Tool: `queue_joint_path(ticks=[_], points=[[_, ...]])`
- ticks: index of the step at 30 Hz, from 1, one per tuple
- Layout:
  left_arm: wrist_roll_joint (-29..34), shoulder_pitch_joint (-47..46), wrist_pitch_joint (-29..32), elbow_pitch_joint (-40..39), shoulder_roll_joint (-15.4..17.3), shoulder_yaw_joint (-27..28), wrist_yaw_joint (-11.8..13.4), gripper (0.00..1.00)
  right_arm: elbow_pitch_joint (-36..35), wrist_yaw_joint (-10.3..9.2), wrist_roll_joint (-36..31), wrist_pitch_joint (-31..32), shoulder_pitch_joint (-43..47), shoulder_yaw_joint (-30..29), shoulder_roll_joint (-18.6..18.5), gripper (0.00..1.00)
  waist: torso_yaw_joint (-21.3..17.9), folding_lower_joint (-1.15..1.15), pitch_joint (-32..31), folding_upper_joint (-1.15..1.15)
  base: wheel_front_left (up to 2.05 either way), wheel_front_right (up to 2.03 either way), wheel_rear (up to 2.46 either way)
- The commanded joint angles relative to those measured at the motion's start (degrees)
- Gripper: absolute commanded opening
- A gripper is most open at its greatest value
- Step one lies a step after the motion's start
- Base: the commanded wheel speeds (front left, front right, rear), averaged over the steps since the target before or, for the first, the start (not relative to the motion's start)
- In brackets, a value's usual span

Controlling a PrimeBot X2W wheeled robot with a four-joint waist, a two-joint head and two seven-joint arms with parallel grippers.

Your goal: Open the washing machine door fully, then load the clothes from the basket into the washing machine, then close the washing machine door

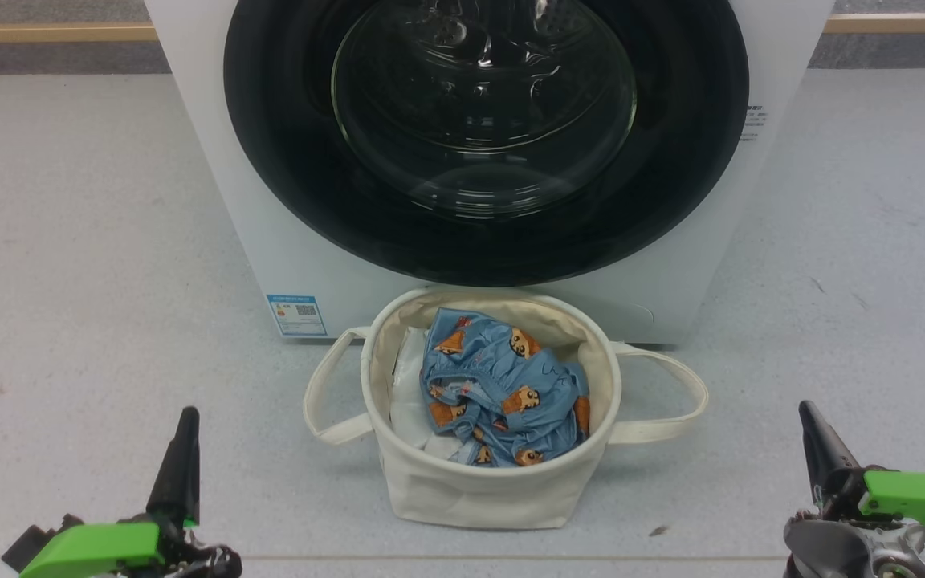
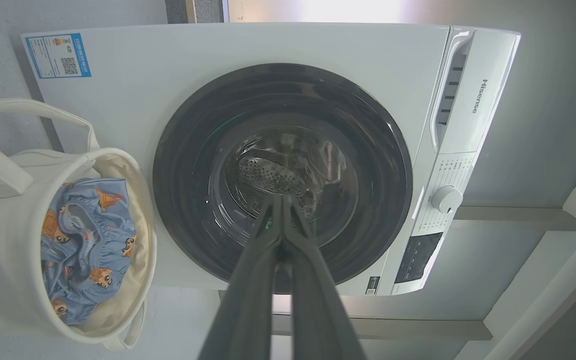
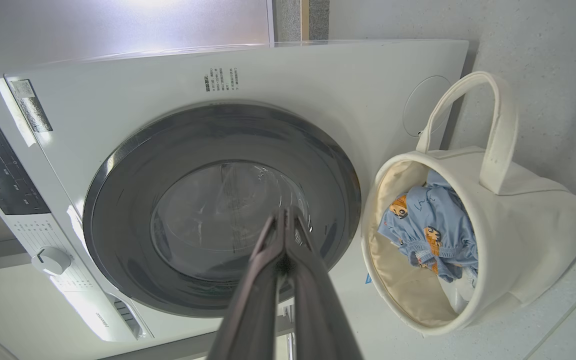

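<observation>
Our left fingers [image 1: 180, 461] and right fingers [image 1: 822, 453] are together, empty; we fear they may skid off the glossy door [image 1: 485, 120] ahead.

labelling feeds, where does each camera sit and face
head view: on the head, facing forward and down at the basket before the washing machine; left gripper and right gripper low, shut
left wrist view: on that wrist, facing the washing machine door along its shut fingers
right wrist view: on that wrist, facing the door along its shut fingers
shared: all show door, basket, clothes
</observation>
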Motion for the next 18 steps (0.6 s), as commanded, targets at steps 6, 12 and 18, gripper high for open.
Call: queue_joint_path(ticks=[6, 12, 18], points=[[0.6, -1.4, 0.1, -1.5, 0.4, 1.9, -0.4, 0.0, -1.8, 0.01, -0.2, 0.6, -1.5, 1.1, -0.2, 0.0, 0.0, 0.0, 0.0, 0.0, 0.0, 0.0, 0.0], [0.6, -1.4, 0.1, -1.5, 0.4, 1.9, -0.4, 0.0, -1.8, 0.01, -0.2, 0.6, -1.5, 1.1, -0.2, 0.0, 0.0, 0.0, 0.0, 0.0, 0.0, 0.0, 0.0], [0.6, -1.4, 0.1, -1.5, 0.4, 1.9, -0.4, 0.0, -1.8, 0.01, -0.2, 0.6, -1.5, 1.1, -0.2, 0.0, 0.0, 0.0, 0.0, 0.0, 0.0, 0.0, 0.0]])
